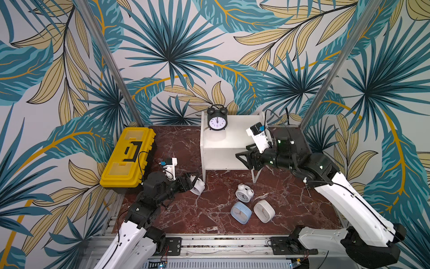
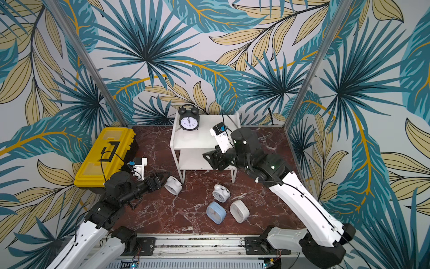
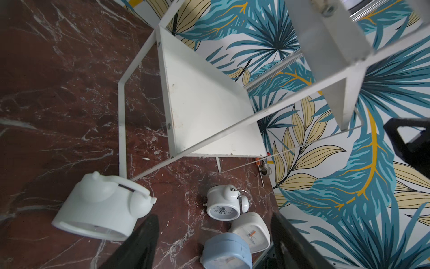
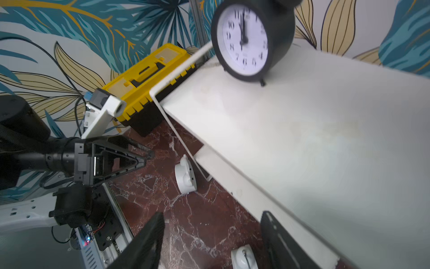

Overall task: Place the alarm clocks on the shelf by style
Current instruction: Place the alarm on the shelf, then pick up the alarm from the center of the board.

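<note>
the black clock (image 1: 216, 120) stands upright on the shelf (image 1: 235, 137), at the back corner of the top board on the side of the yellow toolbox (image 1: 126, 160). in the right wrist view it is blurred and its bells are cut off.

the other four clocks lie on the tabletop (image 1: 186, 216). a tipped white twin-bell clock (image 1: 197, 185) lies by the shelf's front leg, its dial hard to make out, partly covered in a top view by the left gripper (image 1: 191, 180). the left wrist view shows those fingers (image 3: 139, 244) spread with nothing between them and the clock just outside one; whether they touch is unclear.

the second white twin-bell clock (image 1: 243, 192), the light blue clock (image 1: 240, 212) and the white square clock (image 1: 264, 210) cluster in front of the shelf, the blue one cropped in the left wrist view.

the right gripper (image 1: 244, 160) hangs before the shelf, hiding part of the lower board, its fingers (image 4: 149, 240) spread and empty.
</note>
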{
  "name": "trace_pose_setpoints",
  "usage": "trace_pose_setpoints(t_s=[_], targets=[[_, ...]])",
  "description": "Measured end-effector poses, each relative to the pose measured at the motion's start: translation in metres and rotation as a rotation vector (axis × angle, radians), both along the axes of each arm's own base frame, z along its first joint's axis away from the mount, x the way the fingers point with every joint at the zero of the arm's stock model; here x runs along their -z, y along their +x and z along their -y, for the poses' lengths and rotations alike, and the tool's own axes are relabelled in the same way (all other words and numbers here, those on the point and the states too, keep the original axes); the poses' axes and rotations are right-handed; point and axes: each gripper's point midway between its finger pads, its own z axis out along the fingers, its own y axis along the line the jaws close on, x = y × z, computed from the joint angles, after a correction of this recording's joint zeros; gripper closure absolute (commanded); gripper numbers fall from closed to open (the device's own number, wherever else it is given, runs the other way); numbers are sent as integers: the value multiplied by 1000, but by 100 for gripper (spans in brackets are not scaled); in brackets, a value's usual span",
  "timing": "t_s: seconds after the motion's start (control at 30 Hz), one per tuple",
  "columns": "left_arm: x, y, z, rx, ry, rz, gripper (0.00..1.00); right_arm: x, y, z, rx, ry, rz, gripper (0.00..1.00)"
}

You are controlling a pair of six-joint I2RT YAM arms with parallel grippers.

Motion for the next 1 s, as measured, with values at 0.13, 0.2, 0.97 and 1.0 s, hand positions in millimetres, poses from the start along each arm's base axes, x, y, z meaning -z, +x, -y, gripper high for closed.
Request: trace_pose_setpoints(t_s=[0.13, 0.2, 0.97, 1.0], targets=[[13, -14, 13, 44, 10, -38, 24, 75, -32, 17, 93, -81, -117, 34], [22, -21, 18, 59, 11, -55, 24, 106, -39, 27, 149, -121, -162, 37], [132, -41, 46, -16, 399, -332, 12, 185, -33, 81, 645, -171, -233, 11], [131, -39, 46, -25, 407, -331, 9, 186, -33, 83, 657, -169, -226, 12]])
